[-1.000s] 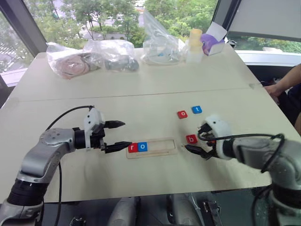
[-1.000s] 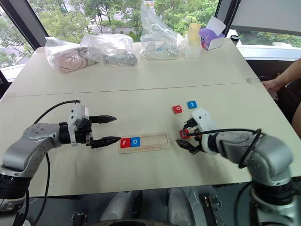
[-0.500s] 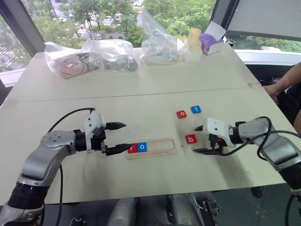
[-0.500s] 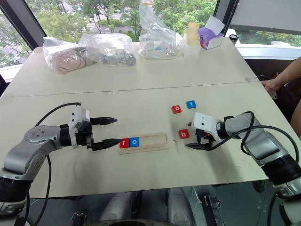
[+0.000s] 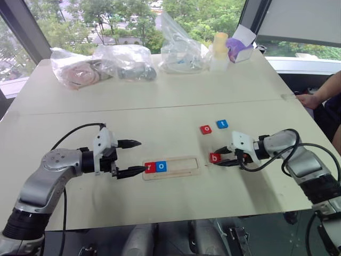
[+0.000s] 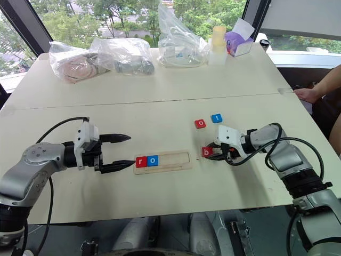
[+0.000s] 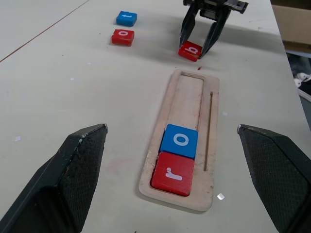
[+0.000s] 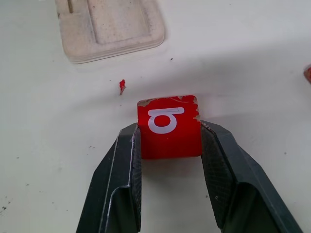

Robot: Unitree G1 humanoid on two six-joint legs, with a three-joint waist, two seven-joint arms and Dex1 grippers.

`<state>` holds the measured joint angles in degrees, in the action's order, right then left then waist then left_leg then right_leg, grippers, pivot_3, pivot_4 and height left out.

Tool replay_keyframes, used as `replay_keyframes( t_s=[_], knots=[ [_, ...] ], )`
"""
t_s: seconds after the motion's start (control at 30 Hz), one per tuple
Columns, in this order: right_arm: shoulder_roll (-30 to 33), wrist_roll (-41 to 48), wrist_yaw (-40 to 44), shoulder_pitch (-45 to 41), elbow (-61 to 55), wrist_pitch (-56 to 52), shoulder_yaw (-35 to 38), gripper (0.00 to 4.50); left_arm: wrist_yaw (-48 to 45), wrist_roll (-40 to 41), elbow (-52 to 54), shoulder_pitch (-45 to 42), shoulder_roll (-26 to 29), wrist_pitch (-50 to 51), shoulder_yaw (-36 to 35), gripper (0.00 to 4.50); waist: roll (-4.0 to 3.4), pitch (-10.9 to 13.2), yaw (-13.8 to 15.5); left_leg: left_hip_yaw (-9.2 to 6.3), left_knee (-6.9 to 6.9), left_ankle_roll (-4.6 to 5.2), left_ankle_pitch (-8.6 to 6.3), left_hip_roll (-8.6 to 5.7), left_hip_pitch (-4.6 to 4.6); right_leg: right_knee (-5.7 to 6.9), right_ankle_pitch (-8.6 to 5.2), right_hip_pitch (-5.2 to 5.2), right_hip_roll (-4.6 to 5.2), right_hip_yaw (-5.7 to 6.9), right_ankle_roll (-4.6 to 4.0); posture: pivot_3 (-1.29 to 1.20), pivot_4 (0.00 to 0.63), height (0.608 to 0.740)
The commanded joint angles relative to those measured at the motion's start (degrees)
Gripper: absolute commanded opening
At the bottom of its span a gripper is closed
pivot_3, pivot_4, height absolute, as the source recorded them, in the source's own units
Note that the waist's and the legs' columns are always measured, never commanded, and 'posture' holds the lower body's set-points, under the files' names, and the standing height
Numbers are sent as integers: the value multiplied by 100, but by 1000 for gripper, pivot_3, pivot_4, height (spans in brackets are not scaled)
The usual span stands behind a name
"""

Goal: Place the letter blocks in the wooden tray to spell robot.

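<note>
The letter blocks: red "b" [image 8: 169,127] is clamped by the right gripper [image 5: 230,158], on the table just beside the wooden tray's [image 5: 171,167] empty end.
Red "r" [image 7: 174,173] and blue "o" [image 7: 179,141] already sit in the tray, so "b" seems the next to go; red "o" [image 5: 205,129] and blue "t" [image 5: 222,124] wait further back. The left gripper [image 5: 129,157] stands wide apart at the tray's filled end, not touching it.
</note>
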<state>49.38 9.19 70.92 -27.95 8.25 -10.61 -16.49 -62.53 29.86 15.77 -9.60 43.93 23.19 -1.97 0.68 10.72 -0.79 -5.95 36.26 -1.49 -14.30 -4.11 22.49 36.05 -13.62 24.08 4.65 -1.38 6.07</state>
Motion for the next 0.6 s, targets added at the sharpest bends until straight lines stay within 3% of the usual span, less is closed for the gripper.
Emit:
replay_keyframes(
  t_s=[0.03, 0.23, 0.6],
  knots=[
    [-119, 102, -182, -84, -798, -370, 245, 1127, -47, 7, 36, -67, 96, -104, -190, 4500, -1, 0, -1, 0, 0, 0, 0, 0, 0, 0, 0, 1, 0, 0, 0, 0, 150, 740],
    [-441, 289, -293, -219, -2280, -1651, -124, 1127, -125, 44, 61, -30, 105, -94, -144, 4500, -1, 0, 13, -4, -1, -1, 0, 0, 5, 0, 0, 7, 4, -1, 0, 0, 150, 740],
    [-1197, -293, -632, -680, -2124, -2250, -1053, 1127, -50, 85, 306, 105, 90, 18, -145, 4500, 1, -1, 9, -6, -1, -1, 0, -2, 5, 1, 0, 8, 2, 1, -1, 0, 150, 740]
  ],
)
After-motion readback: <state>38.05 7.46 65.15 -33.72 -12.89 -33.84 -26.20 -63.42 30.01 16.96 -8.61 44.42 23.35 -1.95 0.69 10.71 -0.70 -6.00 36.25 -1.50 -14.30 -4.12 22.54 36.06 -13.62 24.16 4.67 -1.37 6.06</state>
